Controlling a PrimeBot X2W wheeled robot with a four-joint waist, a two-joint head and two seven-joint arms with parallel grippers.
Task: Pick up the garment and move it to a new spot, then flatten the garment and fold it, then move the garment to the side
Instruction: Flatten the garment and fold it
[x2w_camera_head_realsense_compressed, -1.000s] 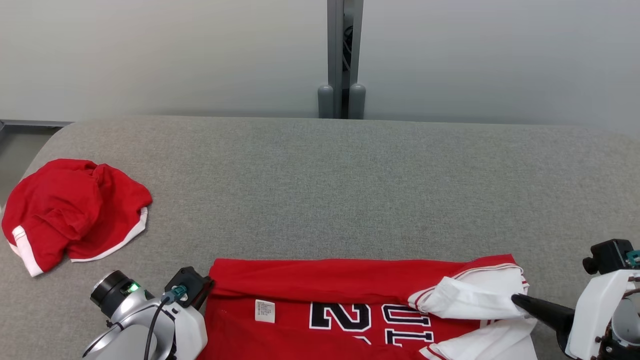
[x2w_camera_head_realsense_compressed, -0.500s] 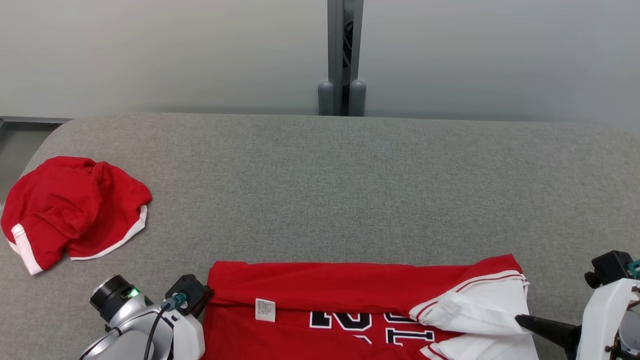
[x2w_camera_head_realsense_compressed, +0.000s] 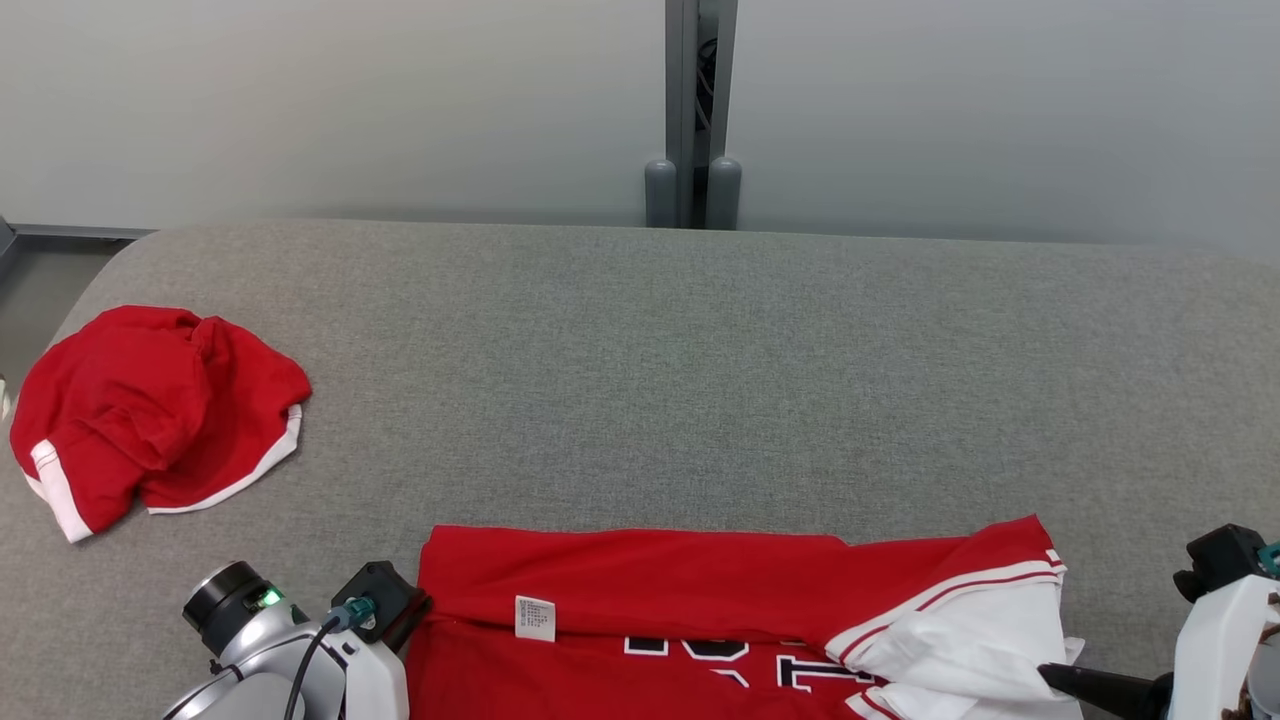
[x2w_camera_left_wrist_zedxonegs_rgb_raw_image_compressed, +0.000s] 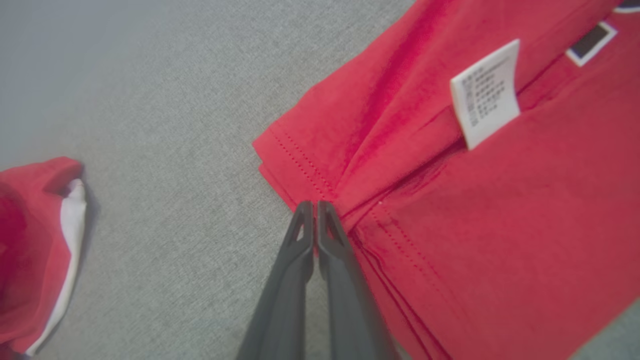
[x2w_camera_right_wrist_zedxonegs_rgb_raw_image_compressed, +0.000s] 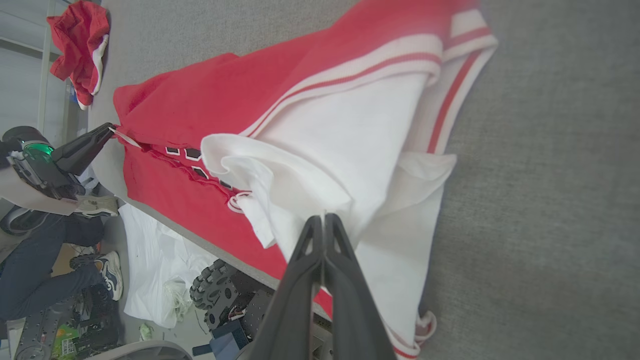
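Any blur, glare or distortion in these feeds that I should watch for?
Head view: even soft light, sharp, no glare, jersey cut by the bottom edge. Left wrist view: soft overall, label print unreadable, upper left corner hazy. Right wrist view: wide-angle skew, white sleeve bright with little detail, stripes at top blurred.

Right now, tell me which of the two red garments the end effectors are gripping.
The numbered red jersey: the left end effector and right end effector each pinch one end. The crumpled red garment lies apart, untouched.
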